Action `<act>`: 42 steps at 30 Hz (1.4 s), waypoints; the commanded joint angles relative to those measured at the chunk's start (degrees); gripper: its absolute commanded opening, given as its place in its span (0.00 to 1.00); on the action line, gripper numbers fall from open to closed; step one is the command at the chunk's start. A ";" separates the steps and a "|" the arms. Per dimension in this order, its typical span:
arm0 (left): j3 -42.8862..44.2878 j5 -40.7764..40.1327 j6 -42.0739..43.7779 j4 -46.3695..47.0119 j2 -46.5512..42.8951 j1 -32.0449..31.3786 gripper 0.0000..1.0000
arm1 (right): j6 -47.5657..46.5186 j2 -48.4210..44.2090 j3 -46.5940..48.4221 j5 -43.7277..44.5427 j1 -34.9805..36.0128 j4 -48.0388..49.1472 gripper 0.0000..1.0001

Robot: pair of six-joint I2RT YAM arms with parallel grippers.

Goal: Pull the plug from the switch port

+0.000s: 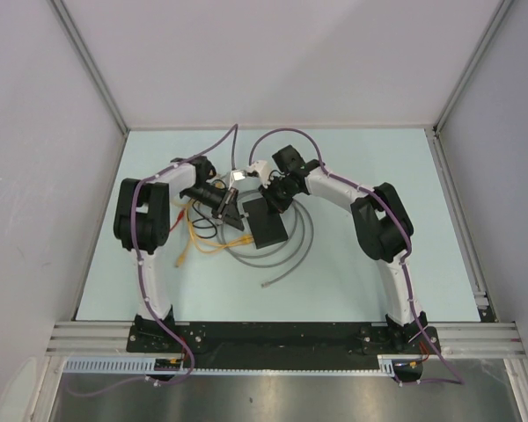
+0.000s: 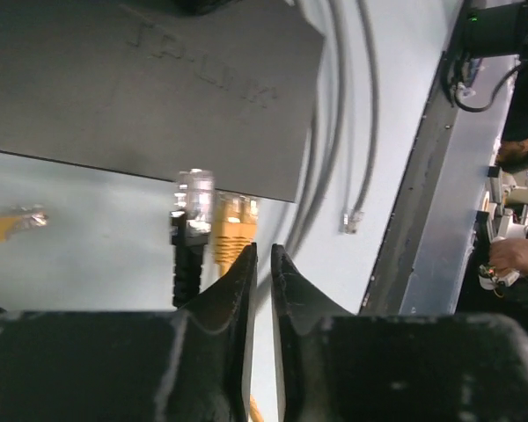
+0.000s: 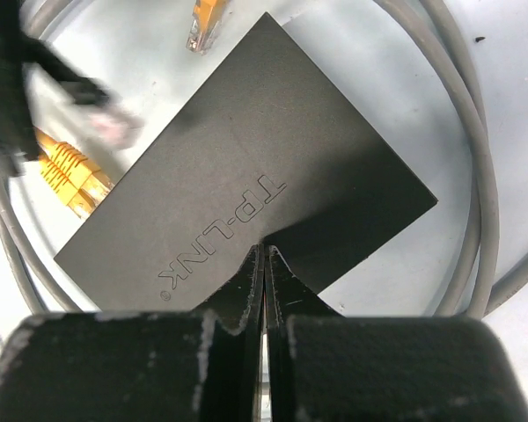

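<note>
Pale blue-green tabletop [image 1: 378, 176] fills the booth between grey walls, and the switch [image 1: 266, 221] lies flat near its middle, a matte-black TP-LINK box set at an angle.

Left of the switch, yellow cables [image 1: 201, 236] sprawl in loose loops. The left gripper [image 2: 264, 257] sits low just beside the switch's port edge, fingers almost touching with only a thin slit between them and a black cable caught in it.

At that port edge, in the left wrist view, the black cable's clear plug [image 2: 194, 195] stands next to two yellow plugs [image 2: 235, 224]. The yellow ones look seated in the switch. The clear one is blurred in the right wrist view, so I cannot tell whether it is in its port.

Over the switch, the right gripper [image 3: 264, 257] is pinched fully together, its tips resting on the box's top face near one edge.

Right of the switch, a grey cable [image 1: 301, 251] curls around it, its loose plug [image 1: 267, 286] lying on the table nearby.
</note>
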 commanded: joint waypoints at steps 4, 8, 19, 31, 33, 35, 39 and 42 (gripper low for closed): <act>-1.87 -4.25 -3.72 7.52 2.64 -1.12 0.25 | -0.95 4.80 -3.96 8.64 -0.11 -6.26 0.00; -5.30 -6.18 -9.35 15.08 1.06 -1.21 0.36 | -0.15 4.72 -4.04 9.35 -0.29 -6.00 0.00; -2.94 -1.01 -11.92 14.92 6.85 -1.73 0.35 | -1.30 5.24 -3.34 5.31 -1.34 -8.20 0.00; -0.56 -1.35 -10.24 11.22 9.23 -3.84 0.25 | -0.51 6.21 -2.90 5.04 -1.78 -8.29 0.00; -0.73 -1.61 -10.15 11.05 9.15 -4.11 0.24 | -0.33 6.30 -2.90 5.30 -1.78 -8.20 0.00; -0.82 -1.09 -10.06 10.70 8.71 -4.20 0.21 | -0.07 6.30 -2.90 5.39 -1.78 -8.11 0.00; 2.58 5.05 -6.22 4.83 10.80 -4.02 0.19 | 0.29 6.56 -2.73 5.48 -1.78 -8.20 0.00; 7.07 7.17 -1.89 -4.67 15.38 -4.02 0.20 | 0.55 6.74 -2.64 5.30 -1.69 -8.37 0.00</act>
